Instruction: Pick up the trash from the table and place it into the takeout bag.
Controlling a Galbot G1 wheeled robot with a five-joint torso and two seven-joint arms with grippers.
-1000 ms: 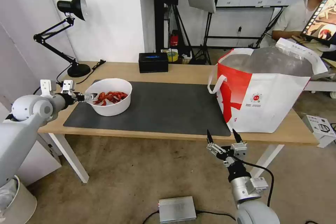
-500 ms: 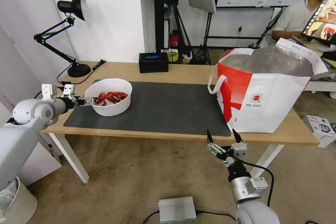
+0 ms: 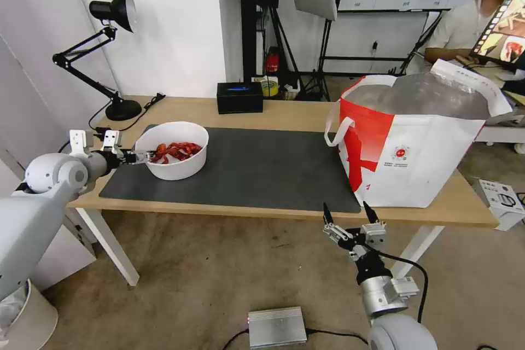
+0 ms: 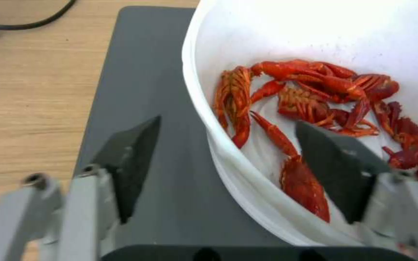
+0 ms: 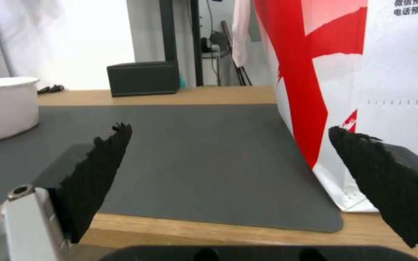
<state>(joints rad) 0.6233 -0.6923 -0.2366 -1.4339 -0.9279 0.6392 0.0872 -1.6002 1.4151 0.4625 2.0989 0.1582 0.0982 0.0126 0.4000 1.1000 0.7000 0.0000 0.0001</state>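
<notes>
The trash in view is a white round bowl of red crayfish shells, standing at the left end of the dark grey mat on the table. My left gripper is open, one finger outside the bowl's near rim and the other inside above the shells. The takeout bag stands open at the table's right end. My right gripper hangs open just above the table's front edge, near the bag's left corner, holding nothing.
A black tissue box sits at the table's back edge and a black desk lamp at the back left corner. On the floor lie a silver box and a white carton.
My left arm has sunk slightly and eased toward the bowl, and the bowl sits a touch farther back and to the right. The right arm has not moved.
</notes>
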